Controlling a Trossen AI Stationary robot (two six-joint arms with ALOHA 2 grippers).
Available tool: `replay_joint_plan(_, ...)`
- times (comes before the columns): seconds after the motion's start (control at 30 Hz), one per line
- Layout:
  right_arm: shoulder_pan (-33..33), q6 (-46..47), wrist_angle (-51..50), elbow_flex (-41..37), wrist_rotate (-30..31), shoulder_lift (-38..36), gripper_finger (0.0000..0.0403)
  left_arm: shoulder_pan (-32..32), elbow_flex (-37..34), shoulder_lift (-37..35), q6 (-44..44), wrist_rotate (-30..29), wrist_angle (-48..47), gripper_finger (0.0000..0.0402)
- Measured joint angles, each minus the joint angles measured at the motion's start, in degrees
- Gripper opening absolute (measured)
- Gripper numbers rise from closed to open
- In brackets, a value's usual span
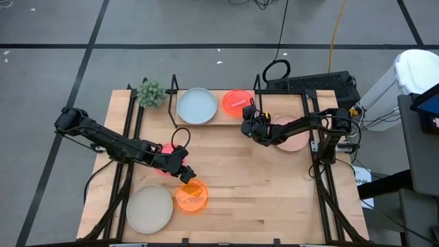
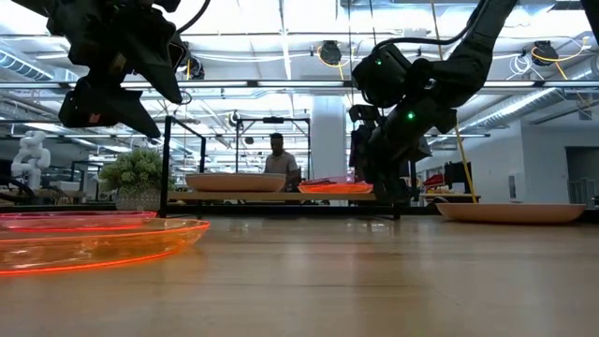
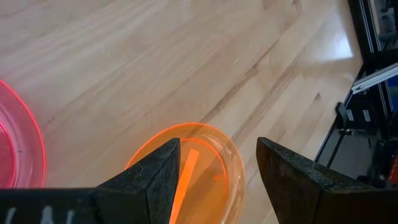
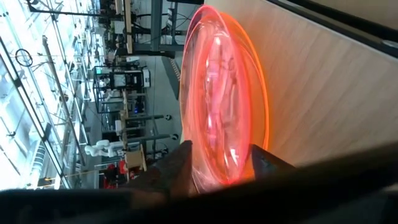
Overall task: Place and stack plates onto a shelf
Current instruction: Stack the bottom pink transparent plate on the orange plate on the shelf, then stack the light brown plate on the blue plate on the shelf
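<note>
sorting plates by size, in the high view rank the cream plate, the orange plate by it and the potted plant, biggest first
1. cream plate
2. orange plate
3. potted plant

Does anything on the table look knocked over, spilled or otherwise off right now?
Nothing stands out. The light blue plate and neon plate sit flat on the shelf. The orange plate, cream plate and pale pink plate lie flat on the table. No spill or damage shows.

You see the right gripper with its 2 dark fingers either side of a neon pink plate's rim — orange-edged; it lies on the wood shelf board; room beyond.
</note>
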Motion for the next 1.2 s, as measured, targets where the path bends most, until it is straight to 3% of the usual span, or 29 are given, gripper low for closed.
replay_joint_plan(0.33, 0.42, 3.07, 0.56, 0.0, -1.67, -0.02, 0.0224, -1.63, 0.0, 0.0, -1.85, 0.04, 0.0, 0.0216)
replay_joint_plan(0.87, 2.22, 2.55, 2.52, 0.0, -1.42, -2.77, 0.0227, -4.27, 0.0, 0.0, -2.33, -0.81, -0.02, 0.0216)
replay_joint_plan(0.97, 2.84, -0.75, 2.25, 0.0, -2.61, -5.24, 0.0227, -4.83, 0.0, 0.0, -2.07, -1.8, -0.02, 0.0216)
replay_joint_plan(1.2, 5.46, -18.77, -1.47, -0.02, -14.18, -14.63, 0.0226, -5.72, 0.0, 0.0, -1.02, -4.45, -0.04, 0.0216)
